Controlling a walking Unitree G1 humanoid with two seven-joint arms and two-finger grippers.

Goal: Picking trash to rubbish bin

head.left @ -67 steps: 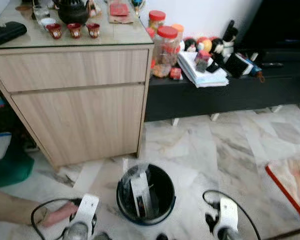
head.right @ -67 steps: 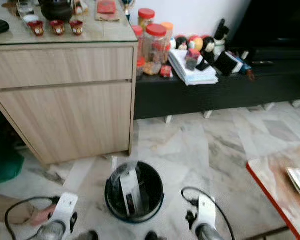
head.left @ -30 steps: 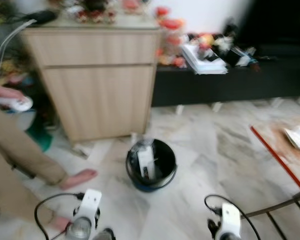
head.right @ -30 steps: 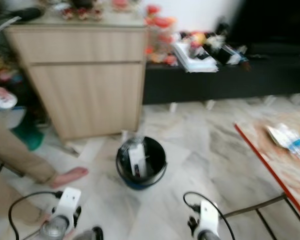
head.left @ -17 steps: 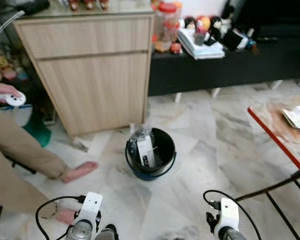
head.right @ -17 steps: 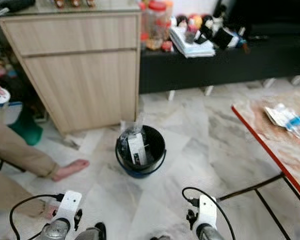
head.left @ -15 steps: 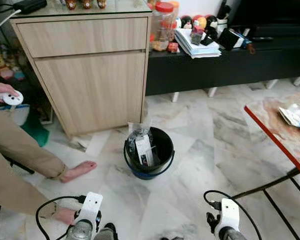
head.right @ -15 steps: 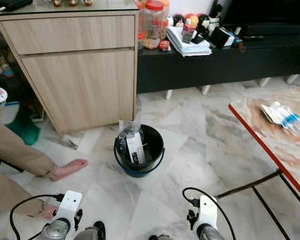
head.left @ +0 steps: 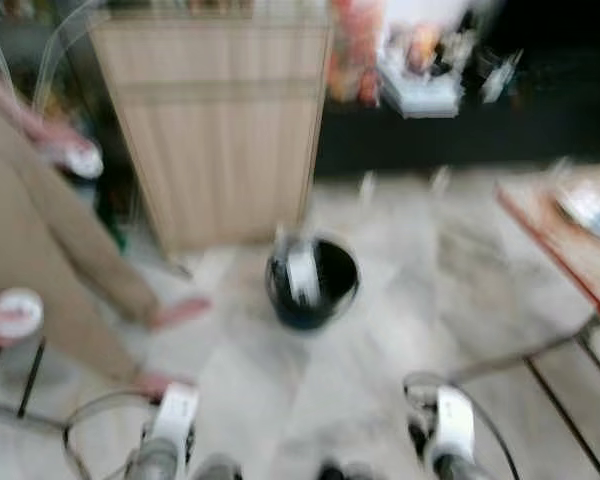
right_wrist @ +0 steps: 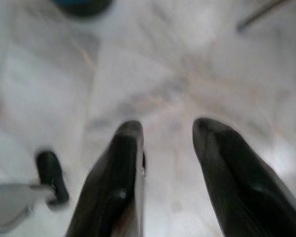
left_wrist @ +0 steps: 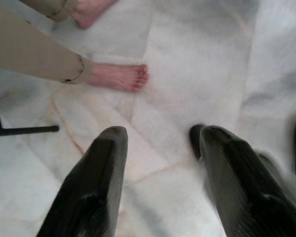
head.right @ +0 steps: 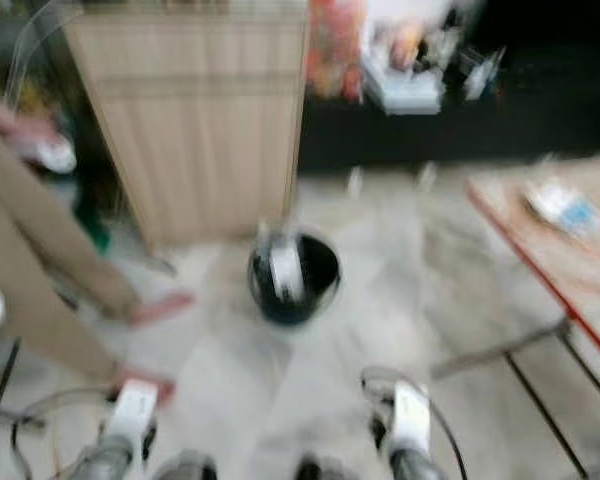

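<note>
A black rubbish bin (head.left: 313,283) stands on the marble floor ahead of me, with pale wrapper trash (head.left: 302,275) sticking up inside it. A crumpled plastic wrapper (head.right: 561,211) lies on the red-edged table (head.right: 535,275) to my right. Both arms hang low at the bottom of the blurred eye views. In the left wrist view my left gripper (left_wrist: 160,136) is open over bare floor. In the right wrist view my right gripper (right_wrist: 168,129) is open too, with nothing between its fingers.
A person in beige trousers (head.left: 40,270) stands close on my left, bare feet (left_wrist: 119,76) on the floor, a white controller (head.left: 16,312) in one hand. A wooden cabinet (head.left: 215,120) and a low black shelf (head.left: 460,125) stand behind the bin.
The whole picture has blurred and shifted, so the camera is moving. The bin looks a little farther off, and more of the person shows at the left. Both arms still hang low.
</note>
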